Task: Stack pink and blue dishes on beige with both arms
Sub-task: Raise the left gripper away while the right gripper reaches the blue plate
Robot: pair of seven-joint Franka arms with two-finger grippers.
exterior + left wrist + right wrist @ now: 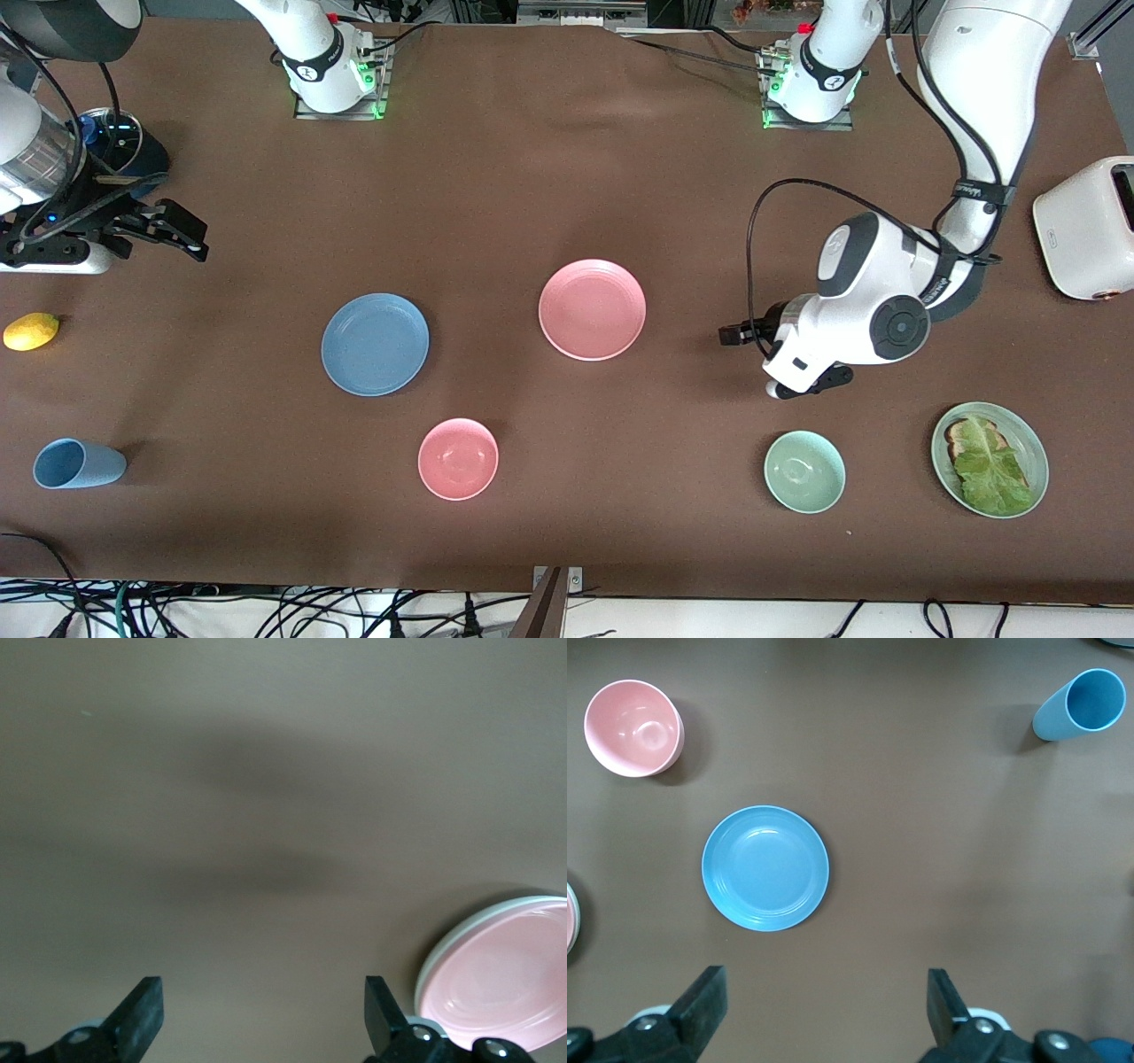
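On the brown counter [549,177], the pink plate [592,309] is seen stacked on a pale plate. The blue plate [375,344] lies beside it. Both left gripper [261,1014] and right gripper [824,1010] are held with jaws wide open, empty

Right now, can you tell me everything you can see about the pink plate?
The pink plate is wide, shallow and round, matte pink with faint rings near its rim. It looks like smooth plastic or ceramic, and it is empty. It lies flat, right side up. In the left wrist view a pale edge shows under its rim, so it seems to rest on a light-colored plate of the same size. It sits near the table's middle, toward the left arm's end from the blue plate, farther from the front camera than the pink bowl. No gripper touches it.
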